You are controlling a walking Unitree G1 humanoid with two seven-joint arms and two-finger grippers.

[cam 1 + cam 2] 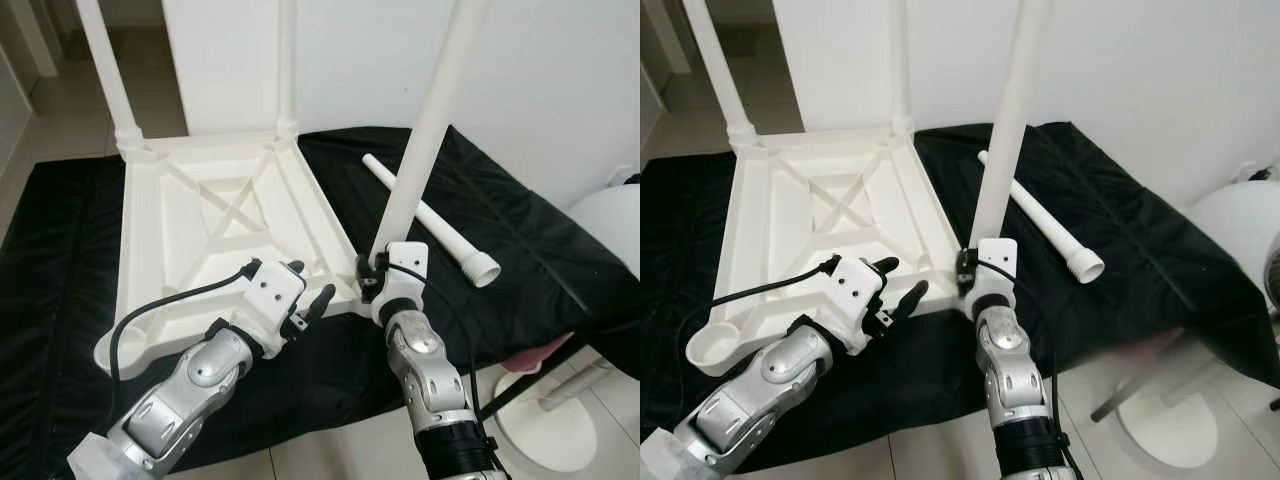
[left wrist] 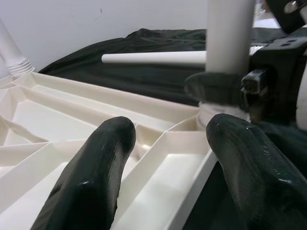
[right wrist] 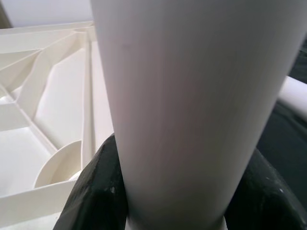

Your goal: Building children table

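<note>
Fingers (image 3: 91,191) clamp unmarked white leg (image 1: 425,150).

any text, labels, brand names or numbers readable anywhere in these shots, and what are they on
None can be read.
The upturned white tabletop, the upright leg that the right gripper grips near its base, and the loose leg lying on the black cloth are all plain white plastic with no marks.
The open left gripper carries no legible label either.

White tabletop (image 1: 215,215), black cloth (image 1: 520,250)
</note>
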